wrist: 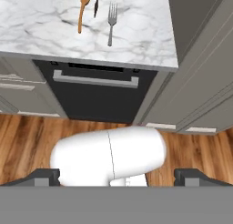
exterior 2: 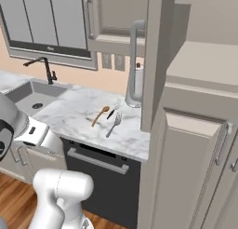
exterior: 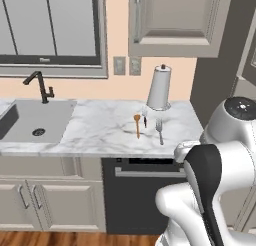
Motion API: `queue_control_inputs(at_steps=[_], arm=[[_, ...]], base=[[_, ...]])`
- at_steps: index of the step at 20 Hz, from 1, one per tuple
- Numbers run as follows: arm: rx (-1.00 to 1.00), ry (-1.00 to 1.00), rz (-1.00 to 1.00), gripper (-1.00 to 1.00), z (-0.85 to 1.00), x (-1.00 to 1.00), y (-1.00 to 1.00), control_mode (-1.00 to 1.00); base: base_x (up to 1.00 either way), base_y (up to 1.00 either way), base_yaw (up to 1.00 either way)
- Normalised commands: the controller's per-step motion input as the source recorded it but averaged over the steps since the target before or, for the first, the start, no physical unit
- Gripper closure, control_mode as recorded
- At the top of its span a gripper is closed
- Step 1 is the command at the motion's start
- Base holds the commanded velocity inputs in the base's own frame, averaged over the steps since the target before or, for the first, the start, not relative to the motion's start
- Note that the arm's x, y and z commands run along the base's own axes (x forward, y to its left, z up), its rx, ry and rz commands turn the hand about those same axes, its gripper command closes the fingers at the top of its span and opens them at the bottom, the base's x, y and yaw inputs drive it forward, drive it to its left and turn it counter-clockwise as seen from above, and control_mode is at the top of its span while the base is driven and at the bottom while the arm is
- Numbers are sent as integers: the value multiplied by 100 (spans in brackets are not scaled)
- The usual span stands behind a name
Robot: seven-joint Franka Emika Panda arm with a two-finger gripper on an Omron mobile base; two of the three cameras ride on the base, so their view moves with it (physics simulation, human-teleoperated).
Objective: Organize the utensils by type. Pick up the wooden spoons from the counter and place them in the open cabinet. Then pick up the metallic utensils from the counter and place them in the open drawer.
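A: While the arm sits folded low in front of the cabinets, the claw [wrist: 116, 175] stands released, tips far apart at the bottom of the hand view, nothing between them.

B: Where does the wooden spoon [wrist: 82, 12] lie from it?

A: Ahead and above in the hand view, well apart from the claw, on the counter [wrist: 45, 27]. The spoon rests on the marble toward the counter's right end, roughly midway between front edge and back wall. Its long axis runs front to back, bowl toward the wall, handle toward the front edge, tilted slightly.

B: Neighbours?

A: The black-handled utensil [exterior: 145, 121] lies just beside the spoon's bowl end, on its right. The fork [exterior: 160, 131] lies further right, near but apart, tines toward the wall. A paper towel roll [exterior: 159, 88] stands behind them by the back wall.

B: Targets?

A: The cabinet [exterior: 175, 20] is in the tall unit to the right of the counter; in the right base view its door stands swung out. The drawer cannot be made out for certain.

B: Judgement on the step in hand?

A: Approach to the spoon, nothing yet sorted. The claw would need to reach forward and up over the front edge, then close across the handle, jaws set crosswise to that front-to-back axis.
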Motion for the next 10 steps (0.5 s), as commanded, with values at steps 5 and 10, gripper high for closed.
queue_control_inputs(at_steps=[5, 10], arm=[[0, 0, 0, -100, 0, 0, 0, 100], [0, 0, 0, -100, 0, 0, 0, 100]], base=[[45, 31, -13], [49, 38, -16]])
